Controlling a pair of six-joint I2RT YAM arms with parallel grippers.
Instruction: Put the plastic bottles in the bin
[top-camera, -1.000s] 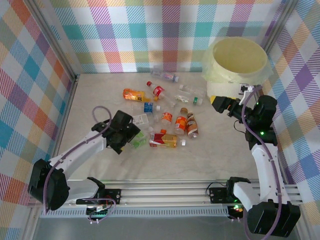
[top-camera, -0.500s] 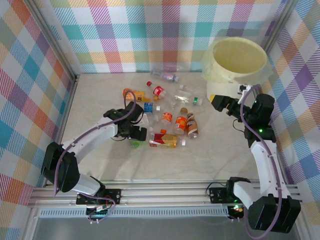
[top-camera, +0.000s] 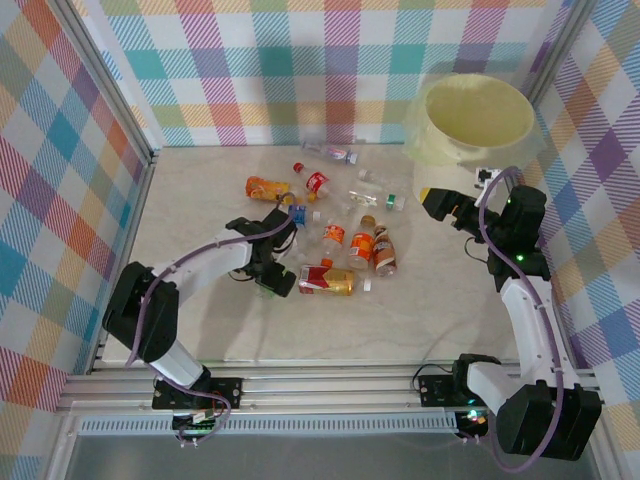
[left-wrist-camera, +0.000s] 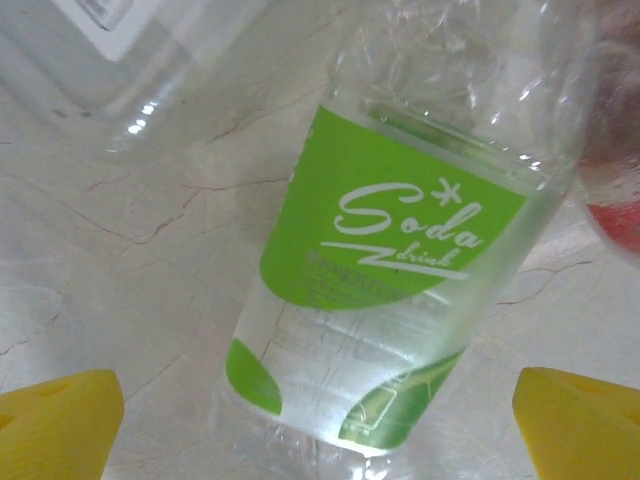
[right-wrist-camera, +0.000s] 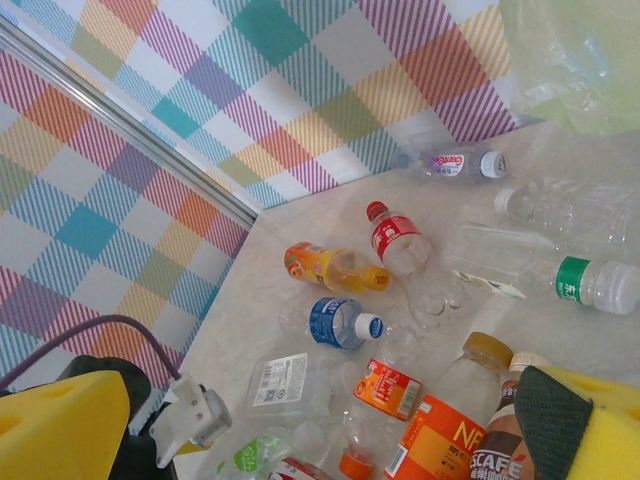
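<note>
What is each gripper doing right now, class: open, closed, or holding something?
Left gripper: open, straddling the green-label soda bottle, not gripping.
Right gripper: open, holding nothing.

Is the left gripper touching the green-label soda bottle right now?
Apart. In the left wrist view, bare table shows between the green-label soda bottle and each yellow fingertip of the open left gripper.

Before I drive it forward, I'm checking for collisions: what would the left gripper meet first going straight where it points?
Most likely the green-label soda bottle on the table, centred ahead of the open left gripper; depth is unclear.
</note>
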